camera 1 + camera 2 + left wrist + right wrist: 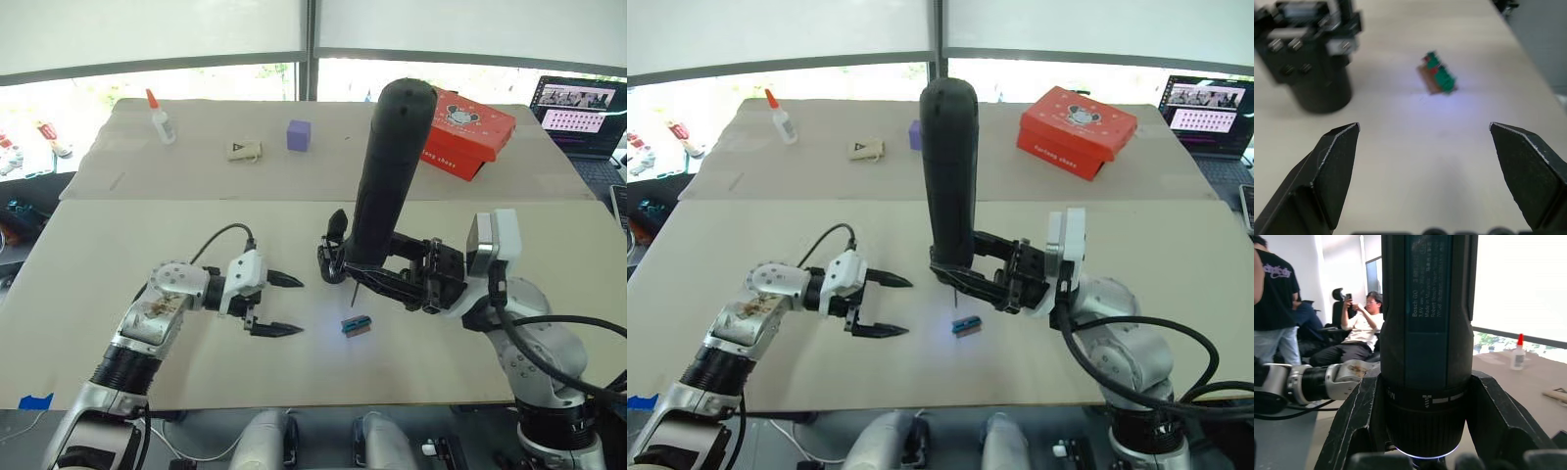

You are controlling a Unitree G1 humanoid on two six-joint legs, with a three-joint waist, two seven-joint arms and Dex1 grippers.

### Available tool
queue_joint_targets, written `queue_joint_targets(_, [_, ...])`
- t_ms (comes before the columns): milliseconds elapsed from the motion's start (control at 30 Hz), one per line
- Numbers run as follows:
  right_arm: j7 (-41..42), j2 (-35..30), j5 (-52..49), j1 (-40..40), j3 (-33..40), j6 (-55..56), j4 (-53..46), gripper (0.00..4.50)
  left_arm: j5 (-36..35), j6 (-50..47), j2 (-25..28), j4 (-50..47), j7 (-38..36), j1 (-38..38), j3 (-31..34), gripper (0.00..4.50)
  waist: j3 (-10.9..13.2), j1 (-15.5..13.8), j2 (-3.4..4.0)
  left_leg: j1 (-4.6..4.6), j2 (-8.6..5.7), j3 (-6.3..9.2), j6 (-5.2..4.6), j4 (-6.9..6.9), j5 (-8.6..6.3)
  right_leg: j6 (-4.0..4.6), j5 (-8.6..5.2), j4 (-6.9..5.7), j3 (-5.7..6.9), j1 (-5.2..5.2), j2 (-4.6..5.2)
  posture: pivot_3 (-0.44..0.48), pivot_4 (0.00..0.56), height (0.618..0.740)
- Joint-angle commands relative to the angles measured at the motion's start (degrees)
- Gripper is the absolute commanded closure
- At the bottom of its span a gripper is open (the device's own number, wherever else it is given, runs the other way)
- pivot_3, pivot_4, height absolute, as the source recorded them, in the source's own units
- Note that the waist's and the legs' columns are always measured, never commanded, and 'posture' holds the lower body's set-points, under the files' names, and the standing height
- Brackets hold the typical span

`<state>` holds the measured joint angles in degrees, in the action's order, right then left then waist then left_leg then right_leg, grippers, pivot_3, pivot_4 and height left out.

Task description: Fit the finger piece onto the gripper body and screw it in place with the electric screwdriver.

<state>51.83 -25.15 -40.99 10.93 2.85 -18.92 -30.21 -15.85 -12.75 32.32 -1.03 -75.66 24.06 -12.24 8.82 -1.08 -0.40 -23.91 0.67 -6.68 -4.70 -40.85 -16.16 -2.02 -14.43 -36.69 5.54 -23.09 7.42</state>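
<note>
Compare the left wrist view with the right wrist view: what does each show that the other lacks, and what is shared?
Left wrist view: the open left gripper, a small green-and-brown block. Right wrist view: seated people, a white glue bottle. Shared: the beige table, the right gripper clamping the thick black electric screwdriver.

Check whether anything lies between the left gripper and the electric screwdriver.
Nothing visible does. Bare table separates the open left gripper from the electric screwdriver. The green-and-brown block lies off to the side, and the electric screwdriver is held upright by the right gripper.
</note>
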Motion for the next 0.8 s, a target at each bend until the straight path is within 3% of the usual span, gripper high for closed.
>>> queue_joint_targets(33, [-1.7, 1.4, 2.0, -1.8, -0.3, 3.9, -2.8, 2.61, 0.9, 0.0, -2.3, -2.2, 2.6, -0.7, -2.7, 0.00, 0.0, 0.1, 0.00, 0.00, -0.02, -0.02, 0.00, 0.02, 0.00, 0.00, 0.00, 0.01, -0.02, -0.01, 0.00, 0.000, 0.150, 0.740])
queue_joint_targets(367, [-5.2, 2.9, 4.7, -4.0, -2.3, 4.5, -3.5, 2.61, 2.5, 2.5, -2.6, -1.0, 2.3, -0.4, -5.8, 0.00, 0.0, 0.3, -0.01, 0.05, 0.01, -0.07, 0.04, 0.03, 0.02, 0.00, 0.00, 0.01, -0.07, -0.02, -0.08, 0.000, 0.150, 0.740])
queue_joint_targets(800, [-3.8, 3.7, 7.3, -4.9, -3.1, 7.5, 0.4, 2.61, 4.1, 3.8, -3.8, 1.8, 3.7, 0.3, -6.4, 0.00, 0.0, 0.3, -0.01, 0.05, 0.01, -0.06, 0.04, 0.02, 0.02, 0.00, 0.00, -0.01, -0.07, -0.03, -0.08, 0.000, 0.150, 0.740])
